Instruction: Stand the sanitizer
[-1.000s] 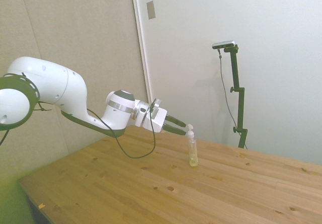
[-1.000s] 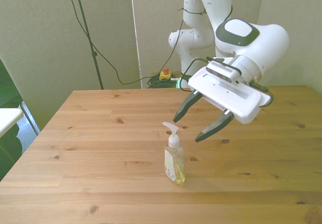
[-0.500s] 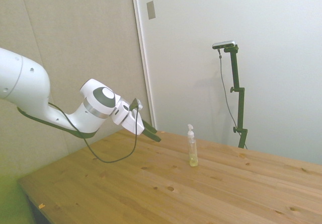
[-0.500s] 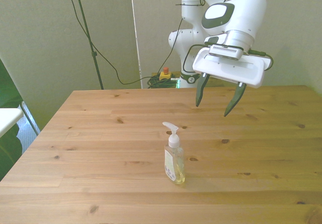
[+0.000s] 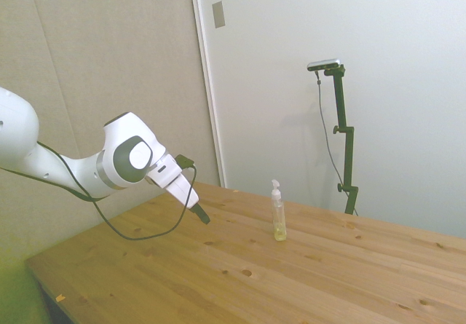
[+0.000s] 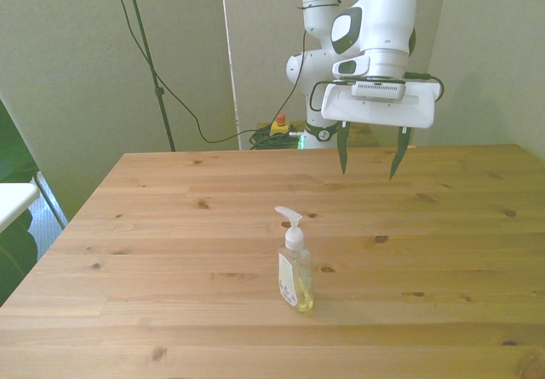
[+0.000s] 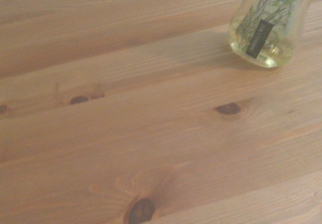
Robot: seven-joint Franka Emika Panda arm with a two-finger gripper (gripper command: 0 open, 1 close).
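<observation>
The sanitizer [image 6: 295,268] stands upright on the wooden table [image 6: 170,251], a slim clear bottle with a white pump top and a little pale yellow liquid at the bottom. It shows in the side view as the sanitizer [image 5: 277,212] near the table's far side. The wrist view catches only its base, the sanitizer [image 7: 268,22] with a printed label. My gripper [image 6: 370,153] hangs open above the table's far edge, well back from the bottle, fingers pointing down with nothing between them. In the side view the gripper [image 5: 199,211] sits well to the left of the bottle.
A white surface [image 6: 13,198] juts in at the front view's left edge, beside the table. Cables and a red-topped button box [image 6: 278,125] lie on a wooden stand behind the table. The tabletop holds nothing but the bottle.
My gripper has pulled back and slightly down toward the robot's base, turning its fingers to point down. The bottle stays standing where it was.
</observation>
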